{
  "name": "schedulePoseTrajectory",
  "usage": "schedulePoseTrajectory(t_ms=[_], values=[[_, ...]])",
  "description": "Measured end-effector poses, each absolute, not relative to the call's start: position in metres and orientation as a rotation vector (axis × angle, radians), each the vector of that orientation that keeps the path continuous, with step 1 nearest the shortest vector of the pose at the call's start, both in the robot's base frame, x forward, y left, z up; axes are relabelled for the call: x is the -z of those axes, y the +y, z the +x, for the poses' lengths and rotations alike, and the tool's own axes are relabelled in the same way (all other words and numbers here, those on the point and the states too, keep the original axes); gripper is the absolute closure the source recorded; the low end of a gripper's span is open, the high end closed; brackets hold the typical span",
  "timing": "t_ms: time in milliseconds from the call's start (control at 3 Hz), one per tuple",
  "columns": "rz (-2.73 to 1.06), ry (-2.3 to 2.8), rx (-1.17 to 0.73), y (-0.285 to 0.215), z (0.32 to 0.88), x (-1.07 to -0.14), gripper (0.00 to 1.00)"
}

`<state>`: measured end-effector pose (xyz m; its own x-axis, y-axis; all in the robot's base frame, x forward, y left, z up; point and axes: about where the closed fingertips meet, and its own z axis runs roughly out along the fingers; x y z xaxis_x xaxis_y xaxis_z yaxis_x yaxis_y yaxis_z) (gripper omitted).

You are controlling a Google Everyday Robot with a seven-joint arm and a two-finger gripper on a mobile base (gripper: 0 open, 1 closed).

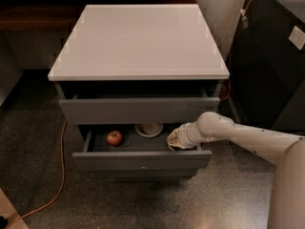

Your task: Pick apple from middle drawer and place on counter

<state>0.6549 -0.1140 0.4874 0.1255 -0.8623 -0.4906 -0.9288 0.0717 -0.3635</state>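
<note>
Nearest the camera, the smooth white arm [248, 140] is coming in from four o'clock, and the gripper [174, 140] is hanging inside the open middle drawer [141, 160], at its right end just behind the flat grey front panel. Whether it is released or clenched cannot be told; it is not touching the fruit.

The pick is still to come. The apple [114, 138], small, round and glossy red, is sitting on the drawer floor at nine o'clock from the gripper, well apart from it. A shallow white bowl [148, 129] is lying between them, toward eleven o'clock and farther back. The pick calls for an open gripper, a sideways pass to the left, in front of the bowl, then a closing on a slippery round shape.

Beyond, the matte, pale counter [138, 37] is waiting at twelve o'clock.
</note>
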Motion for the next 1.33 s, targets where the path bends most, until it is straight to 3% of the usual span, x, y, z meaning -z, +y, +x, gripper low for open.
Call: schedulePoseTrajectory(t_ms=[1333], values=[[-1.8,1.788,-0.029,-0.114,0.684,-0.44,1.0]])
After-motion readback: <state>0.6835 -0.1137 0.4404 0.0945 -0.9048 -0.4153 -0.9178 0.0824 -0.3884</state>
